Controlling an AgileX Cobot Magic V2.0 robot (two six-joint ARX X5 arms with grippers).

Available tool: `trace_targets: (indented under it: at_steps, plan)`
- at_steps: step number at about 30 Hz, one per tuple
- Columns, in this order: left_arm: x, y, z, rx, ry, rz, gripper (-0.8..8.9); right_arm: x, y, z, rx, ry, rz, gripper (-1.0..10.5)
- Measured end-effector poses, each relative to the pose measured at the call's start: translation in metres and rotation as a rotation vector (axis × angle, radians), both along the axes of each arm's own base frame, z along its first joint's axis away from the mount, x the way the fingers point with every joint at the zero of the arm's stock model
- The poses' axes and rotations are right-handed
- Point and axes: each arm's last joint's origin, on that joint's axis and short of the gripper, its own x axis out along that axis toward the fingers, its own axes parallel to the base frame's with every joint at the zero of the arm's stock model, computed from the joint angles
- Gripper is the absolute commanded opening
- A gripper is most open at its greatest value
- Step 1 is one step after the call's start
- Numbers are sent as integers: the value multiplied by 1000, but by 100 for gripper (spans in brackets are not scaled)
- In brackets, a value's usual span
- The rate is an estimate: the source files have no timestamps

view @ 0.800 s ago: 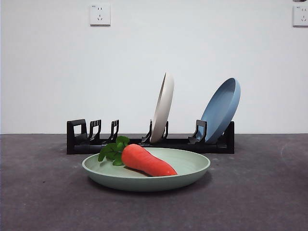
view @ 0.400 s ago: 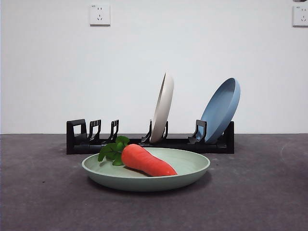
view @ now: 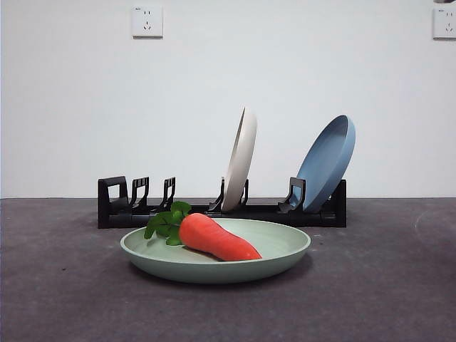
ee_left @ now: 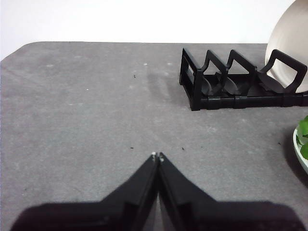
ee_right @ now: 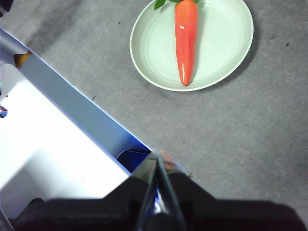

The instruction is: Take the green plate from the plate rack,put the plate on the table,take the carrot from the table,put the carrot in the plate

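The green plate (view: 281,251) lies flat on the table (view: 385,285) in front of the plate rack (view: 142,206). The carrot (view: 217,239) lies in the plate, leaves toward the left in the front view. The right wrist view shows the carrot (ee_right: 186,38) lengthwise in the plate (ee_right: 221,43). My right gripper (ee_right: 158,159) is shut and empty, high above the table, well away from the plate. My left gripper (ee_left: 157,156) is shut and empty over bare table, beside the rack's empty end (ee_left: 231,82). Neither arm shows in the front view.
A cream-white plate (view: 241,160) and a blue plate (view: 328,160) stand upright in the rack. The plate's rim and carrot leaves (ee_left: 303,137) sit at the left wrist view's edge. A white and blue structure (ee_right: 62,144) lies below the right gripper.
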Motion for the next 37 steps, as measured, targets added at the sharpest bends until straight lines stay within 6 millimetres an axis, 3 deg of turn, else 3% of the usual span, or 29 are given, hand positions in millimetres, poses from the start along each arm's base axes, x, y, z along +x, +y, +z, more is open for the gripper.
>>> trace_targets:
  at_steps: [16,22,26,31,37]
  plan:
    - [0,0,0,-5,0,1,-3,-2,-1,1,4,-8,4,1]
    - [0,0,0,-5,0,1,-3,-10,-24,14,57,-160,-83,1]
    - [0,0,0,-5,0,1,-3,-14,-46,24,127,-354,-236,1]
    - [0,0,0,-5,0,1,-3,-15,-65,1,146,-520,-430,1]
    - [0,0,0,-5,0,1,-3,-13,-73,-55,239,-729,-541,2]
